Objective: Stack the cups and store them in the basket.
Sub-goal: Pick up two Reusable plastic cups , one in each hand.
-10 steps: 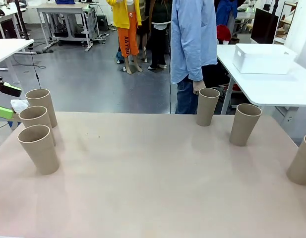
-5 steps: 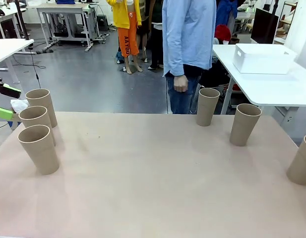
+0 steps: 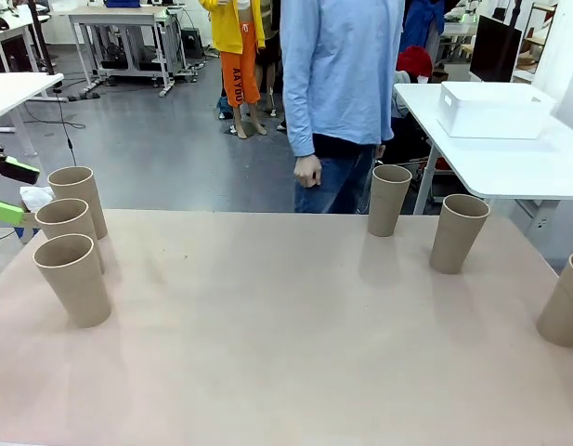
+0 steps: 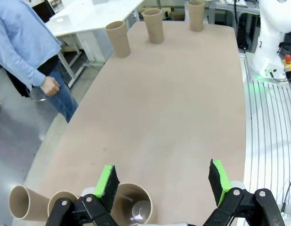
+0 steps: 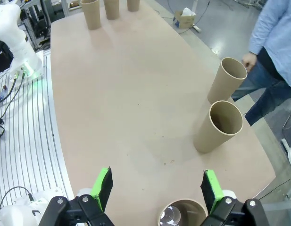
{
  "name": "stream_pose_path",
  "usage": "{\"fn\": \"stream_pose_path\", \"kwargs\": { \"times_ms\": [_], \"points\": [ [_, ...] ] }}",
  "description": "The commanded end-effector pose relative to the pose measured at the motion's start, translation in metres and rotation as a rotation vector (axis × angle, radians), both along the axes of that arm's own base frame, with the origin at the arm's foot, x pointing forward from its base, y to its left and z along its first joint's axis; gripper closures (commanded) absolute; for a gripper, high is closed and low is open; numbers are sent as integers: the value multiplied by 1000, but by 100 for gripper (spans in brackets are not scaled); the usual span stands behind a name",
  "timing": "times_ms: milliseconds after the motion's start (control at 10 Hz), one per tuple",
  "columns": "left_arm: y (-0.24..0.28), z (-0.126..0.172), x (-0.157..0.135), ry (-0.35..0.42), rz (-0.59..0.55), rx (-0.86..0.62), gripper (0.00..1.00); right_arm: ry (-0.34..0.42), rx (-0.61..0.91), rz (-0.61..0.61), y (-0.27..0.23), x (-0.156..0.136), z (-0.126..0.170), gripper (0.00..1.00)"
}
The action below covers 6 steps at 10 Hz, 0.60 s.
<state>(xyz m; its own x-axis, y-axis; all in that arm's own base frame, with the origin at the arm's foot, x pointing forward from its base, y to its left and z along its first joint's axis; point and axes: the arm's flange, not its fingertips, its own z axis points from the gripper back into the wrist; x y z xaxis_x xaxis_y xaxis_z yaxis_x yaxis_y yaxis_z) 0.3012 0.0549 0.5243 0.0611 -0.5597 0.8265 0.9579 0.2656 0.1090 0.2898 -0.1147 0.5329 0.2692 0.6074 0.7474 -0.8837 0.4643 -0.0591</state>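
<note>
Jaws left and right gape wide, seemingly hovering above cups [image 4: 131, 200].

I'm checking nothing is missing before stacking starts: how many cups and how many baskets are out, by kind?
Paper cups: 6
White basket: 1
Total: 7

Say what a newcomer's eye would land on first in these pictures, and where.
Three brown paper cups huddle at the left edge of the tan table, and three more cups stand spread along its right side. A person in a light blue shirt stands at the far side, and a white basket sits on another table behind, at right.
</note>
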Motion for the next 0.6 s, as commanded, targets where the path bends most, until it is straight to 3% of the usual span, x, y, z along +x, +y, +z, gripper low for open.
{"fn": "stream_pose_path", "kwargs": {
  "times_ms": [0, 500],
  "points": [
    [0, 0, 1, -18, -15, -13, 0, -21, 13, 24, -2, 0, 0, 0],
    [0, 0, 1, -18, -15, -13, 0, -21, 13, 24, -2, 0, 0, 0]
  ]
}}
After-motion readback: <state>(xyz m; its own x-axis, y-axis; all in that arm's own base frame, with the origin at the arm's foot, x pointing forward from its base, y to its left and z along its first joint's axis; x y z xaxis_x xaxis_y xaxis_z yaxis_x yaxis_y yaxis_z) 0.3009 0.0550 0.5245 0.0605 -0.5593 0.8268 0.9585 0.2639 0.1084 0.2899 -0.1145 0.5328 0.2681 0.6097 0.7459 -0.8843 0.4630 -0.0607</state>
